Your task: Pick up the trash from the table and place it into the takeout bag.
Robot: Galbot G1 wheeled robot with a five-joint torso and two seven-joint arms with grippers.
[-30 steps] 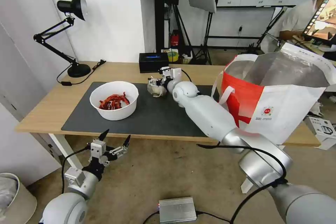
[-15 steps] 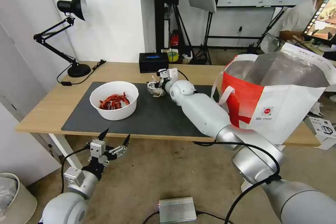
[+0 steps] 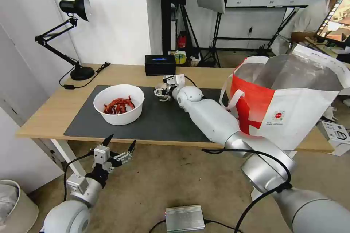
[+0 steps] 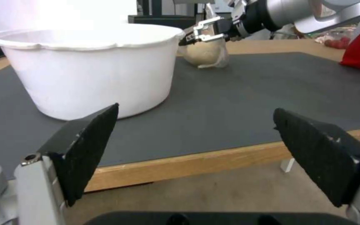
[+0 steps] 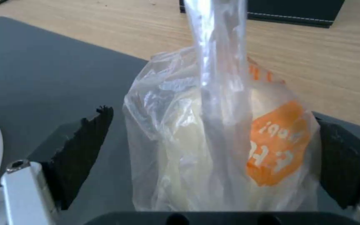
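Observation:
The small knotted clear bag [image 5: 213, 140], with an orange label, stands on the dark mat [image 3: 160, 120] between the fingers of my right gripper [image 5: 213, 115]. That gripper is open around it, and its black pads [image 5: 84, 143] flank the bag's sides. In the head view the right gripper [image 3: 161, 92] is at the mat's far edge, over the bag [image 3: 165, 98]. The white bowl [image 3: 118, 104] of red scraps sits on the mat's left part. My left gripper [image 3: 121, 140] is held open in front of the table's [image 3: 47, 113] front edge. The takeout bag [image 3: 291, 102] stands open at the right.
A black rectangular box [image 3: 159, 64] lies behind the right gripper at the table's back. A black desk lamp [image 3: 78, 40] stands at the back left with its cord on the wood. In the left wrist view the bowl [image 4: 88, 68] is near and the right gripper is beyond it, around the knotted bag.
My right arm has shifted slightly toward the far left, and its gripper has settled closer around the knotted bag. The left arm and the bowl have not moved.

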